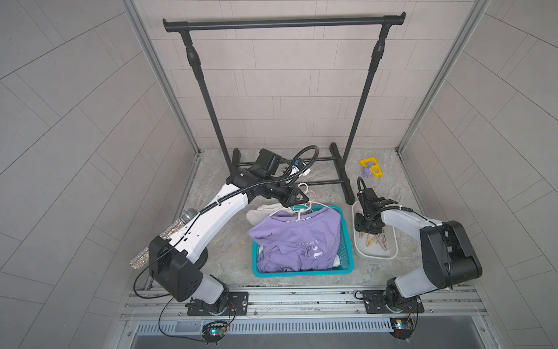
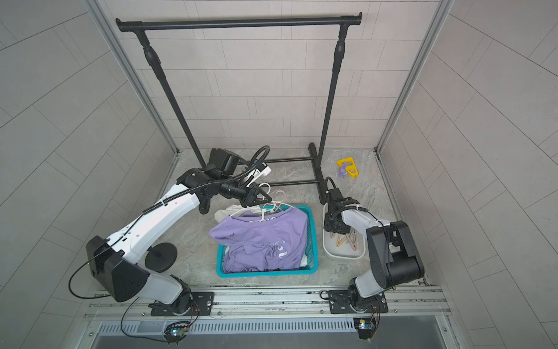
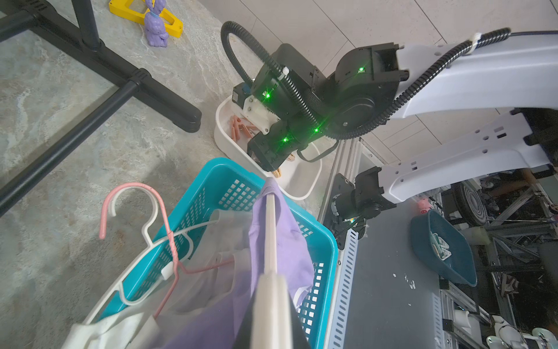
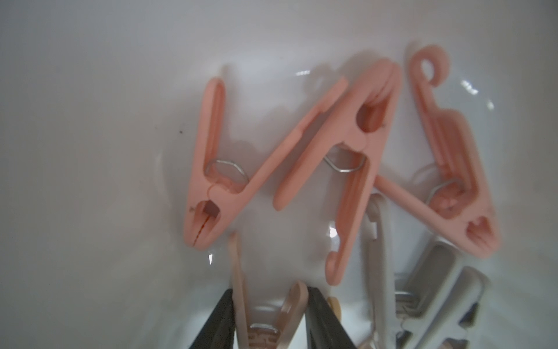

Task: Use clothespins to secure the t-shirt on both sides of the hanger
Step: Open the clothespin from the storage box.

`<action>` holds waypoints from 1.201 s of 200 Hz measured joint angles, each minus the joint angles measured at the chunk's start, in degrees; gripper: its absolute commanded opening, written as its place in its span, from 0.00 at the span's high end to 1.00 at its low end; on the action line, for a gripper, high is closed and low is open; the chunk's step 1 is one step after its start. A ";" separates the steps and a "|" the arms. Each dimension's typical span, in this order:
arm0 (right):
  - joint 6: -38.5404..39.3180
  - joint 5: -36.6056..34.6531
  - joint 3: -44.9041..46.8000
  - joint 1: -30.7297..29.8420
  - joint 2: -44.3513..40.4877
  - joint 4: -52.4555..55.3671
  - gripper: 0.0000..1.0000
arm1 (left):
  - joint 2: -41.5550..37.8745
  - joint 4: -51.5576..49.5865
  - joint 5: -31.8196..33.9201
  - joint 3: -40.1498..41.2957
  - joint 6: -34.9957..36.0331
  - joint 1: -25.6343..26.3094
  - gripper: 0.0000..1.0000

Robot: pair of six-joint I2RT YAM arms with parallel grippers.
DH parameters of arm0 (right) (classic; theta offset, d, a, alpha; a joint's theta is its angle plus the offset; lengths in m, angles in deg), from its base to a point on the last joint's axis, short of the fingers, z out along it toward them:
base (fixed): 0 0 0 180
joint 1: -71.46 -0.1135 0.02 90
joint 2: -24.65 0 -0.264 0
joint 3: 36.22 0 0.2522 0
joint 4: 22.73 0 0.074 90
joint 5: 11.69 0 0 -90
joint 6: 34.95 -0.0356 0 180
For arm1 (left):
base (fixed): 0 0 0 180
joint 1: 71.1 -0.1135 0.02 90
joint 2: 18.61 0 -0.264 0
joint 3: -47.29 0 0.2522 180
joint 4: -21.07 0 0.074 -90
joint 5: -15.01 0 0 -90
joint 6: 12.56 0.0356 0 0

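The left gripper (image 1: pixel 303 200) is clamped tight on a white hanger (image 3: pixel 270 229). In the left wrist view the hanger's arm runs straight out from between its fingers, and the purple t-shirt (image 1: pixel 299 232) is draped over that arm, falling away below the gripper into the teal basket (image 1: pixel 302 273). Near this gripper, off to one side of the held arm, a pink wire hanger (image 3: pixel 133 186) and a white wire hanger (image 3: pixel 150 225) lean out over the basket's rim, clear of the jaws. The right gripper (image 4: pixel 271 291) points down into the white tray (image 1: pixel 377 257), where the clothespins (image 4: pixel 359 145) lie; the basket sits beneath the left gripper. The right jaws stand part-way apart astride a peach-tan clothespin (image 4: pixel 264 334), with one dark finger (image 4: pixel 223 320) close against each of its handles. Whether they squeeze it or only rest beside it, I cannot tell. Just beyond the fingertips three salmon-pink pins (image 4: pixel 208 136) lie flat on the tray floor, overlapping one another, and grey pins (image 4: pixel 437 290) crowd close beside one finger. In both top views the tray lies directly under this gripper, well apart from the left one.
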 measured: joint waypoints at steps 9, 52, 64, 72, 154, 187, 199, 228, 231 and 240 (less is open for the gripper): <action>0.09 0.02 0.00 0.00 0.00 -0.13 0.67 | 0.00 0.00 0.00 0.00 0.02 0.04 0.99; -0.04 0.00 0.00 0.00 0.00 -0.55 0.77 | 0.00 -0.02 0.04 0.00 0.63 0.09 0.99; -0.02 0.00 0.00 0.00 0.00 -0.61 0.83 | 0.00 -0.04 0.15 0.00 1.03 0.09 0.99; 0.02 -0.04 0.00 0.00 -0.02 -0.72 0.85 | 0.00 -0.04 0.24 0.00 1.18 0.09 0.99; 2.27 -0.17 0.02 0.02 -4.00 -0.98 1.00 | -0.96 -0.44 1.11 0.00 3.78 0.07 0.98; 3.87 -0.35 0.59 0.02 -8.52 -1.44 1.00 | -2.16 -0.44 1.49 0.00 5.22 -0.09 0.98; 4.31 -0.50 0.83 0.02 -10.97 -1.53 1.00 | -2.45 -0.44 1.64 -0.02 5.64 -0.11 0.99; 5.18 -0.98 0.90 0.02 -16.96 -1.70 1.00 | -2.67 -0.39 2.01 -0.02 6.21 -0.22 1.00; 5.20 -1.01 0.87 0.02 -17.51 -1.73 1.00 | -2.67 -0.37 2.05 -0.02 6.21 -0.26 1.00; 5.31 -1.16 0.87 0.04 -19.17 -1.75 1.00 | -2.69 -0.33 2.12 -0.02 6.19 -0.35 1.00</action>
